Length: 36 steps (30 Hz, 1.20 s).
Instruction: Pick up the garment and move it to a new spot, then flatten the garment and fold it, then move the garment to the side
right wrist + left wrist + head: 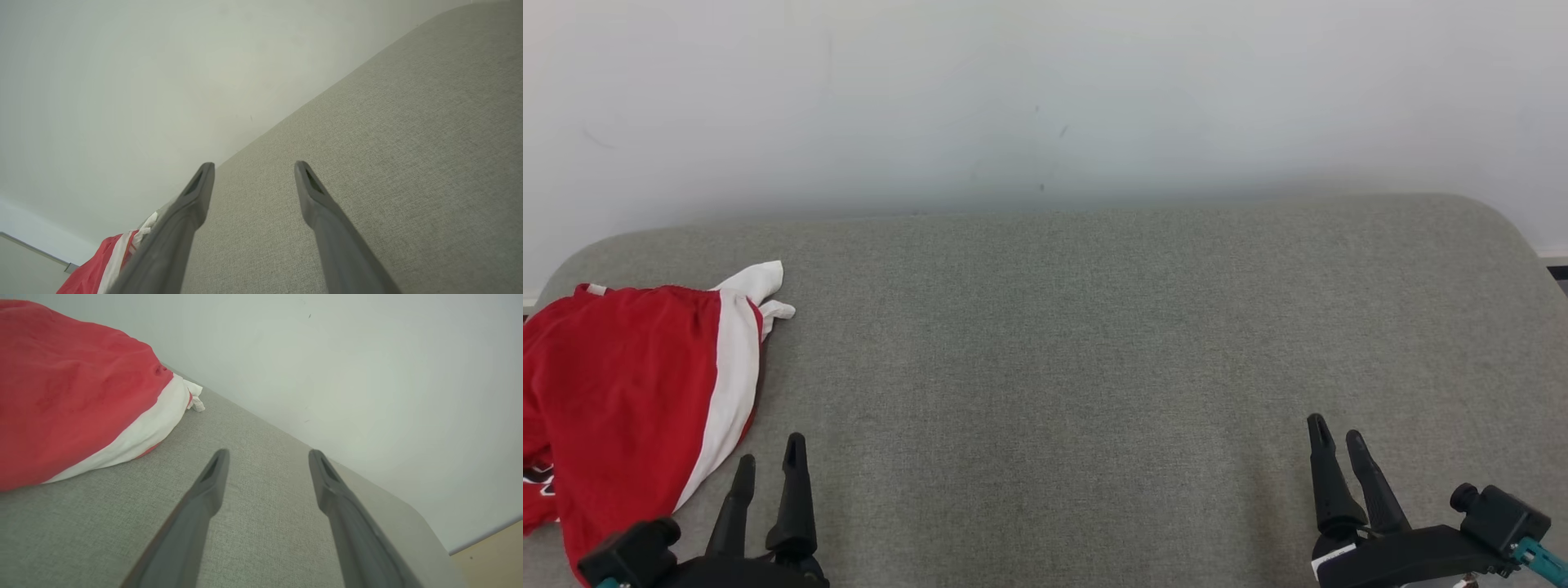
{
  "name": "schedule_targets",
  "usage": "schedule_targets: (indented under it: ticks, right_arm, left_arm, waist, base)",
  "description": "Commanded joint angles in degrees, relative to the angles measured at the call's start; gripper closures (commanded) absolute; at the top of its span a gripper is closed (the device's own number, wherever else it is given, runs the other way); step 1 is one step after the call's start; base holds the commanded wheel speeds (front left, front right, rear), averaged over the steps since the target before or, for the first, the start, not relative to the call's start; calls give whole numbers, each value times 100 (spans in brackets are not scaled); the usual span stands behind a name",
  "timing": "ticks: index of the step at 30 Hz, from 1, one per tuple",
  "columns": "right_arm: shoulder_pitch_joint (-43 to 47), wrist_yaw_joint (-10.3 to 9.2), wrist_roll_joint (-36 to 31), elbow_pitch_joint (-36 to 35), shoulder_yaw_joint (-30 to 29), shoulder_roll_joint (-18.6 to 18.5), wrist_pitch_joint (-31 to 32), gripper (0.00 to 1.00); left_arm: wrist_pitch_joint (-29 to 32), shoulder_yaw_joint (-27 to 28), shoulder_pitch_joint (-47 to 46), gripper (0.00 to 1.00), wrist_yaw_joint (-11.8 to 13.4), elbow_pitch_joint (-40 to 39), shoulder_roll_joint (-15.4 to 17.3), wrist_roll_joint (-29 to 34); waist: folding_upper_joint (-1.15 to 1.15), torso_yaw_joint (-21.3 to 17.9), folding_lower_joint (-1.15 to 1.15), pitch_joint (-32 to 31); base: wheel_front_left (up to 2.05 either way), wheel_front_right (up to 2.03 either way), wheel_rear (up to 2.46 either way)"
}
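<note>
Garment: the garment (629,384), a red jersey-style shirt with a broad white band, lies bunched at the far left end of the surface, partly cut off by the head view's left edge.
Garment detail: a white sleeve end pokes out at its far corner, toward the wall. A scrap of dark, white-outlined lettering shows at its lower left edge.
Surface: the surface (1078,343) is covered in grey woven fabric, has rounded far corners and stands against the wall.
Wall: the wall (1045,98) is plain and pale, with a few faint marks.
Left hand: the left hand (770,452) sits at the near left of the head view. Its two dark fingers are spread with nothing between them, pointing toward the wall.
Left hand and garment: the hand is just beside the garment's white band, to its right and not touching. The left wrist view shows bare grey fabric between cloth and fingers.
Right hand: the right hand (1335,430) sits at the near right, fingers spread and holding nothing, well apart from the garment.
Right wrist view: the garment is a small red-and-white patch at the lower left, partly behind one finger.
Floor: a patch of tan floor (490,563) shows past the surface's rounded corner in the left wrist view.
</note>
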Motion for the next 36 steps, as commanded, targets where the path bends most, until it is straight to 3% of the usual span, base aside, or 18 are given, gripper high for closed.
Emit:
schedule_targets:
  ticks: [1, 36]
  right_arm:
    - [-46, -5, -185, -47, 36, -62, -60, 0]
    - [73, -9, -2185, -148, 357, -133, -563, 0]
  left_arm:
    - [-68, -20, 17, 0, 32, -89, 51, 205]
    - [-570, -201, 242, 0, 311, -321, 181, 2165]
  waist:
    - [0, 7, 0, -3]
    - [0, 78, 0, -59]
  base:
    - [0, 0, 0]
    - [0, 0, 0]
